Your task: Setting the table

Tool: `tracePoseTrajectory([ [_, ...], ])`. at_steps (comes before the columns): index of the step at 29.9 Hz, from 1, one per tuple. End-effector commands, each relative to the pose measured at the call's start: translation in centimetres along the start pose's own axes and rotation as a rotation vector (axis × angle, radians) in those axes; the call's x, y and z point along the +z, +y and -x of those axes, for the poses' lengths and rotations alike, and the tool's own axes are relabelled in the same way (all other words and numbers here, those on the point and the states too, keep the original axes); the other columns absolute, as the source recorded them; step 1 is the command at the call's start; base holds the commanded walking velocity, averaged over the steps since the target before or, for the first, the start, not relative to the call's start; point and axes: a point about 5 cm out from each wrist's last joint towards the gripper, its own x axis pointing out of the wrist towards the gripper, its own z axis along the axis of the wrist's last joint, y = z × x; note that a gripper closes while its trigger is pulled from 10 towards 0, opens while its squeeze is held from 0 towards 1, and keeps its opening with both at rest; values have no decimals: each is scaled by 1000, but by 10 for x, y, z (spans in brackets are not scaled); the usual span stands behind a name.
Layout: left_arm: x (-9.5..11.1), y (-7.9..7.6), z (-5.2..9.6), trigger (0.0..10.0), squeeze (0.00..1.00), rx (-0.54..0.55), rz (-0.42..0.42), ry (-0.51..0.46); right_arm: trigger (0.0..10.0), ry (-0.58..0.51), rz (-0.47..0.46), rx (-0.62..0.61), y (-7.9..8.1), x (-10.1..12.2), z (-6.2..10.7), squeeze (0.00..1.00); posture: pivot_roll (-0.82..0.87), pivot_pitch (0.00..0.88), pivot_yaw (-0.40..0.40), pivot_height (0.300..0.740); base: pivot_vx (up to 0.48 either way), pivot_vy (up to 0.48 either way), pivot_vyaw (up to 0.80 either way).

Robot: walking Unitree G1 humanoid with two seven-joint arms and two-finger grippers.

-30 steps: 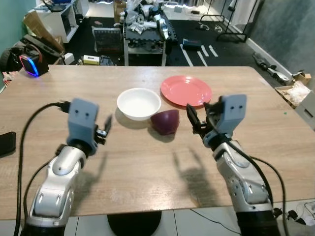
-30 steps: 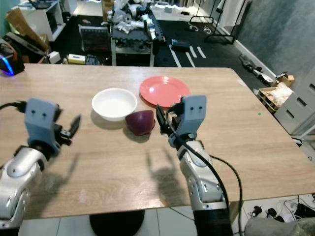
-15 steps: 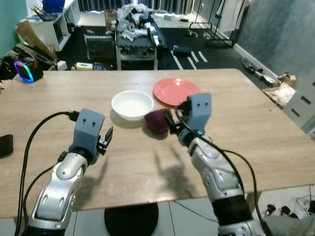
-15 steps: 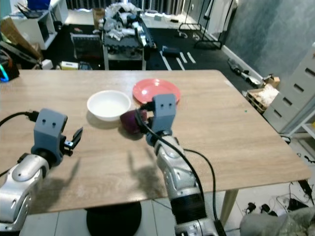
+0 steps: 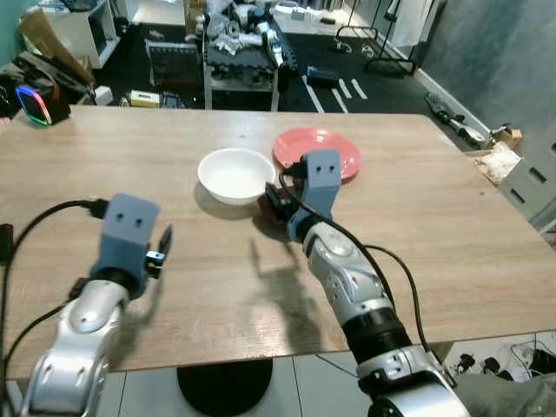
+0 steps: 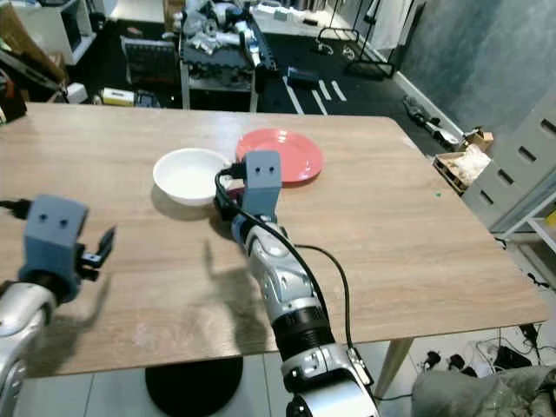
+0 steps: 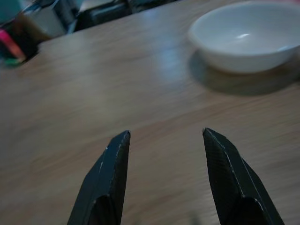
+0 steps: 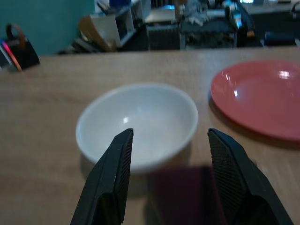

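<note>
On the wooden table point(image 5: 434, 217) a white bowl point(image 5: 234, 174) stands near the middle, and a red plate point(image 5: 317, 149) lies to its right. A dark purple bowl point(image 8: 183, 187) sits just in front of the white bowl, largely hidden behind my right wrist in the eye views. My right gripper point(image 5: 276, 198) is open at that purple bowl, one finger to each side of it, and I cannot tell whether they touch. My left gripper point(image 5: 162, 248) hovers open over bare wood nearer the front left, with the white bowl point(image 7: 243, 40) well ahead of it.
Past the table's far edge is dark floor with a cluttered cart point(image 5: 239, 52). A black device with glowing lights point(image 5: 35, 94) sits on the table's far left corner. A dark flat object point(image 5: 3, 243) lies at the table's left edge. Bare tabletop spreads to the right.
My right gripper has reached forward and left from open table to the purple bowl, its fingers now straddling it. The left gripper has stayed open over the front left. The camera view shifted.
</note>
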Motion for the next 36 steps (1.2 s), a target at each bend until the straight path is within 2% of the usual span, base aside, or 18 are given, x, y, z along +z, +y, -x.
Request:
tracePoseTrajectory([
  [1,3,7,5,10000,0,10,-3,-10,10000,-45,0,6,-1,8,-3,0,196,132,-43,740,0,0,0],
  [2,6,20,9,10000,0,33,-10,-19,10000,-86,11,23,-1,18,-5,0,203,141,-44,740,0,0,0],
  [4,7,24,11,10000,0,40,-14,-19,10000,-96,15,29,-1,21,-7,0,203,141,-44,740,0,0,0],
  [5,11,35,15,10000,0,55,-30,-19,10000,-102,43,48,1,26,-10,0,208,152,-46,740,0,0,0],
  [8,15,45,17,10000,0,72,-49,-19,10000,-34,120,91,6,24,-16,0,211,157,-49,740,0,0,0],
  [12,16,49,20,10000,0,80,-54,-16,10000,85,201,149,15,16,-23,0,209,158,-55,740,0,0,0],
  [16,18,48,23,10000,0,76,-47,-16,10000,161,215,128,17,10,-29,0,212,159,-63,740,0,0,0],
  [19,19,47,26,10000,0,70,-39,-14,10000,201,223,96,8,7,-31,0,215,159,-68,740,0,0,0],
  [25,18,47,27,10000,0,58,-17,-3,10000,281,199,63,-25,1,-23,0,187,159,-63,740,0,0,0],
  [26,18,47,27,10000,0,58,-17,-3,10000,281,199,63,-25,1,-23,0,187,159,-63,740,0,0,0],
  [29,18,45,26,10000,0,43,-14,0,10000,312,193,32,-45,-3,-15,0,176,159,-59,740,0,0,0],
  [30,18,43,24,10000,0,36,-10,-1,10000,325,184,-3,-59,-5,-7,0,167,158,-56,740,0,0,0],
  [31,18,43,24,10000,0,36,-10,-1,10000,325,184,-3,-59,-5,-7,0,167,158,-56,740,0,0,0],
  [32,18,42,24,10000,0,33,-8,-1,10000,330,178,-16,-64,-6,-5,0,167,158,-56,740,0,0,0],
  [33,19,41,22,10000,0,27,-5,-2,10000,338,158,-55,-77,-7,3,0,158,153,-51,740,0,0,0],
  [36,19,40,21,10000,0,23,-2,-1,10000,342,139,-89,-87,-8,10,0,154,150,-46,740,0,0,0],
])
